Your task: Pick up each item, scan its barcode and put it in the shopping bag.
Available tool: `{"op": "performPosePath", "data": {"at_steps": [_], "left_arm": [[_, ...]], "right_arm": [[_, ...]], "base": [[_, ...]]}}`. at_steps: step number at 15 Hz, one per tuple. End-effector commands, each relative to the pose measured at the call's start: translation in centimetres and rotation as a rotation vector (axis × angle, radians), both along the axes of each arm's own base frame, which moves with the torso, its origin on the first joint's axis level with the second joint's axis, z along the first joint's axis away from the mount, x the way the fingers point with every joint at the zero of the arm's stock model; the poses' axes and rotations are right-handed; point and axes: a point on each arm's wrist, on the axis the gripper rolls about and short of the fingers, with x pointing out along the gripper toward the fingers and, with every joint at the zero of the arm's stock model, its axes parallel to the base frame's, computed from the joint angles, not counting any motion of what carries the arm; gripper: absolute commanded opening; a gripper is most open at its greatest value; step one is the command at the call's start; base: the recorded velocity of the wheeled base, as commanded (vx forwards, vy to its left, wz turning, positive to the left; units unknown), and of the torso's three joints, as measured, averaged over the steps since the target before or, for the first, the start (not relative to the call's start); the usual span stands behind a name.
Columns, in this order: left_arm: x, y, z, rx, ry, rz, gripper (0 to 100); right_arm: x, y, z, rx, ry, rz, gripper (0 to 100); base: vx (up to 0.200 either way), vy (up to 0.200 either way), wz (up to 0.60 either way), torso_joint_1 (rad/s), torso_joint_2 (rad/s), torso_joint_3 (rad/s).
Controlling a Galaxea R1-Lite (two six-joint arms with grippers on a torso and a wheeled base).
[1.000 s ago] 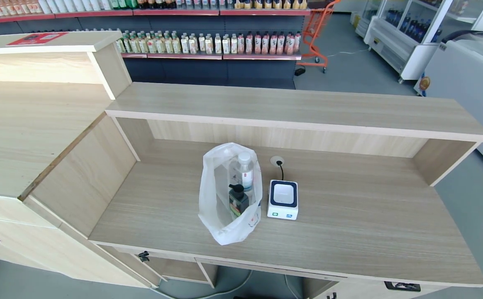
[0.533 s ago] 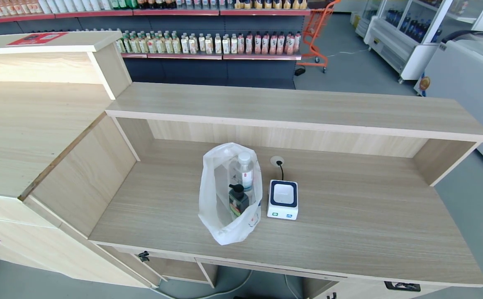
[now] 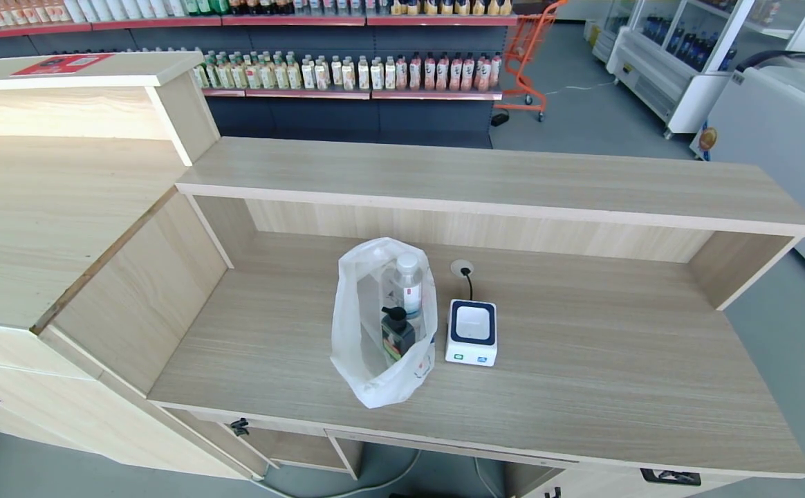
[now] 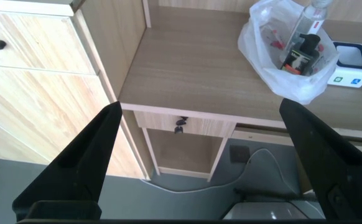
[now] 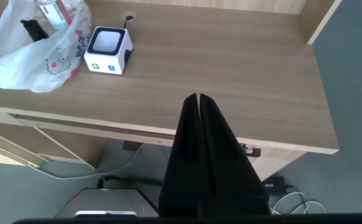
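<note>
A white plastic shopping bag point(image 3: 368, 346) stands open on the wooden counter point(image 3: 582, 373). Inside it sit a clear bottle with a white cap point(image 3: 407, 280) and a dark pump bottle point(image 3: 396, 333). A white scanner with a dark-rimmed window point(image 3: 472, 331) stands just right of the bag, its cable running back to a hole. The bag point(image 4: 280, 56) and scanner point(image 4: 350, 61) lie far ahead of my left gripper point(image 4: 206, 149), which is open and below the counter's front edge. My right gripper point(image 5: 198, 106) is shut, empty, hanging in front of the counter, with bag point(image 5: 32, 50) and scanner point(image 5: 108, 48) beyond.
A raised ledge point(image 3: 485, 180) runs along the counter's back, with side walls at left and right. A taller cabinet point(image 3: 50, 200) with drawers stands to the left. Shelves of bottles point(image 3: 347, 69), an orange cart point(image 3: 527, 62) and freezers lie behind.
</note>
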Motion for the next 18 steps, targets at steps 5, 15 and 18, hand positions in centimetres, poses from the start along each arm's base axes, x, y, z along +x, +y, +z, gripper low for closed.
{"op": "performPosePath", "data": {"at_steps": [5, 15, 18], "left_arm": [[0.03, -0.01, 0.01, 0.004, 0.003, -0.001, 100], [-0.01, -0.01, 0.00, 0.004, -0.001, -0.001, 100], [-0.01, -0.01, 0.00, 0.004, -0.001, -0.001, 100]], "right_arm": [[0.04, 0.00, -0.01, -0.007, 0.007, 0.001, 0], [0.04, 0.01, -0.01, -0.004, 0.007, 0.000, 0], [0.04, 0.00, -0.01, -0.004, 0.007, 0.001, 0]], "base": [[0.000, -0.080, 0.00, 0.002, 0.00, 0.001], [0.000, -0.080, 0.00, 0.005, 0.00, 0.001], [0.200, 0.000, 0.00, 0.007, 0.00, -0.001]]}}
